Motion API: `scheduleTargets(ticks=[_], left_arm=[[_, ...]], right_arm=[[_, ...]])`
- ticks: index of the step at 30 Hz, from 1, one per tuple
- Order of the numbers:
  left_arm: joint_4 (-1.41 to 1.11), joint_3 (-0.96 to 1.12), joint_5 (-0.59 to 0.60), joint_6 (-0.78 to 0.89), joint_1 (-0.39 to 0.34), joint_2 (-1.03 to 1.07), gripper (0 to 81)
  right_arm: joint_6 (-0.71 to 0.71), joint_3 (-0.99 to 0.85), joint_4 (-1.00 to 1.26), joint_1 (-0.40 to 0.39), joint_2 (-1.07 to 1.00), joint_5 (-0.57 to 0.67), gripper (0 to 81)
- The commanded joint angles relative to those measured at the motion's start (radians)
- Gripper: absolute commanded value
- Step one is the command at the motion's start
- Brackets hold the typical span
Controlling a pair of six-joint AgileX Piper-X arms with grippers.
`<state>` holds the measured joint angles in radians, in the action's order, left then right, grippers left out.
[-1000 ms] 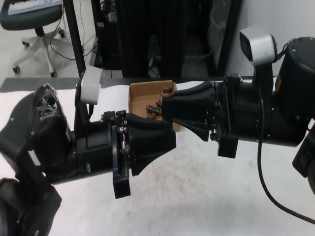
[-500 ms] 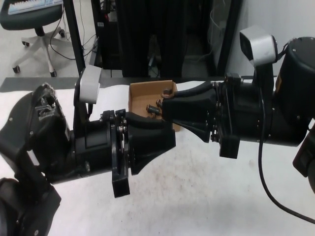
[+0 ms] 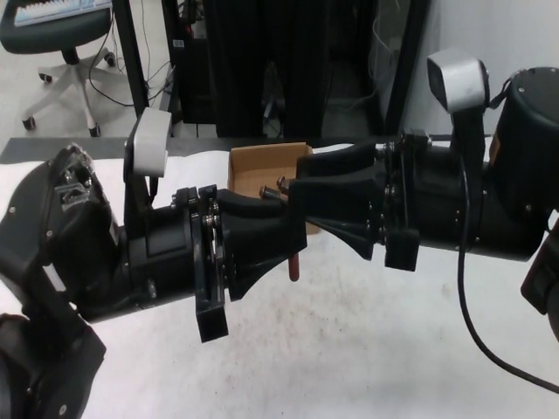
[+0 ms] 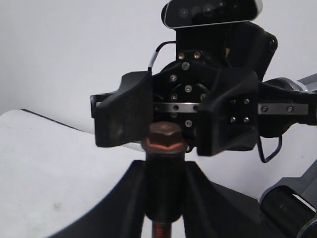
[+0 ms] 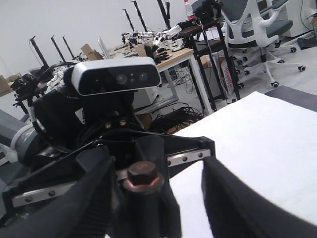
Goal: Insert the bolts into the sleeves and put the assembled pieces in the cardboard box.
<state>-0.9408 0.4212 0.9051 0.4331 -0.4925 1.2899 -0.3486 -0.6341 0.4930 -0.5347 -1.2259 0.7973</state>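
Above the bench (image 3: 367,349), our left gripper (image 4: 163,191) clamps the sleeved bolt (image 4: 164,141) upright, so we judge the wide-open right gripper (image 4: 176,106) must now back away.

White tabletop (image 3: 367,349), dark office chair (image 3: 44,39) on the floor behind it, wooden desk (image 5: 181,53) and white chairs (image 5: 250,29) farther off.

The white tabletop (image 3: 367,349) shows faint brownish smudges and specks across its near middle. One cardboard box (image 3: 251,166) sits directly on it, toward the far edge, with its open side up.
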Motion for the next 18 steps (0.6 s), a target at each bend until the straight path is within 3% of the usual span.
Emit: scheduleTargets(ticks=[1,5,7,9,13,16,18], left_arm=[[-0.021,0.009,0.025,-0.006,0.002,-0.012,0.3],[-0.021,0.009,0.025,-0.006,0.002,-0.012,0.3],[-0.021,0.009,0.025,-0.006,0.002,-0.012,0.3],[-0.021,0.009,0.025,-0.006,0.002,-0.012,0.3],[-0.021,0.009,0.025,-0.006,0.002,-0.012,0.3],[-0.016,0.009,-0.001,-0.006,0.004,-0.012,0.3],[0.001,0.009,-0.088,-0.009,0.013,-0.012,0.3]], right_arm=[[0.021,0.001,0.002,0.039,0.002,-0.048,50.8],[0.019,0.001,0.011,0.099,0.002,-0.059,49.8],[0.019,0.001,0.012,0.126,0.002,-0.059,44.3],[0.0,0.001,0.012,0.143,0.002,-0.059,33.0],[0.012,0.001,0.012,0.161,0.002,-0.059,0.6],[0.032,0.001,0.012,0.161,0.002,-0.063,0.8],[0.031,0.001,0.012,0.161,0.002,-0.063,0.8]])
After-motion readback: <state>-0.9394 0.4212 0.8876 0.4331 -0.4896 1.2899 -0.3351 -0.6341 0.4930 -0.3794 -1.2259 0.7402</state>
